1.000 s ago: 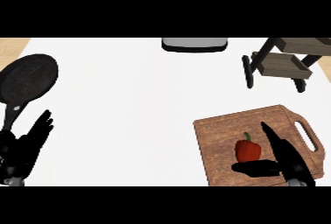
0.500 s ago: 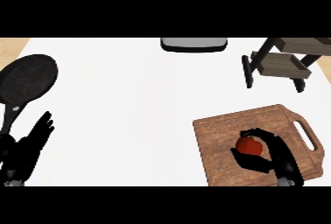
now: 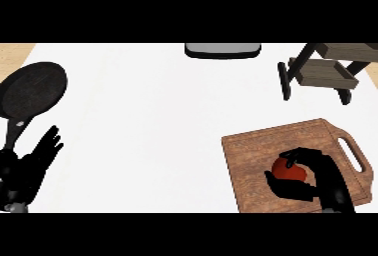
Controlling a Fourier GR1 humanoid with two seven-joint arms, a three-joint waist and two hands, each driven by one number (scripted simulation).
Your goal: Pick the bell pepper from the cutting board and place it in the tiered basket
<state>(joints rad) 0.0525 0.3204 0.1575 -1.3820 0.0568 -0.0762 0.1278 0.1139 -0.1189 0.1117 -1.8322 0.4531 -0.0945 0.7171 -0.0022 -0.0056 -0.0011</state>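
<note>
Right hand [image 3: 319,176] curled around red bell pepper [image 3: 289,171] on cutting board [image 3: 258,150]

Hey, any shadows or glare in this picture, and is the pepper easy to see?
Head view: even light, no glare; no clear shadows on the white counter; the right hand curls round the pepper, hiding part of it; the black left hand blurs into the dark pan handle.

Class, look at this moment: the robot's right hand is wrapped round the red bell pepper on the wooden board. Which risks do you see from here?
1. The black right hand curls round the red bell pepper and hides part of it, so contact is hard to check; it might slip when lifted.
2. The dark wooden tiered basket stands far off at the back, and its frame posts could catch the hand.
</note>
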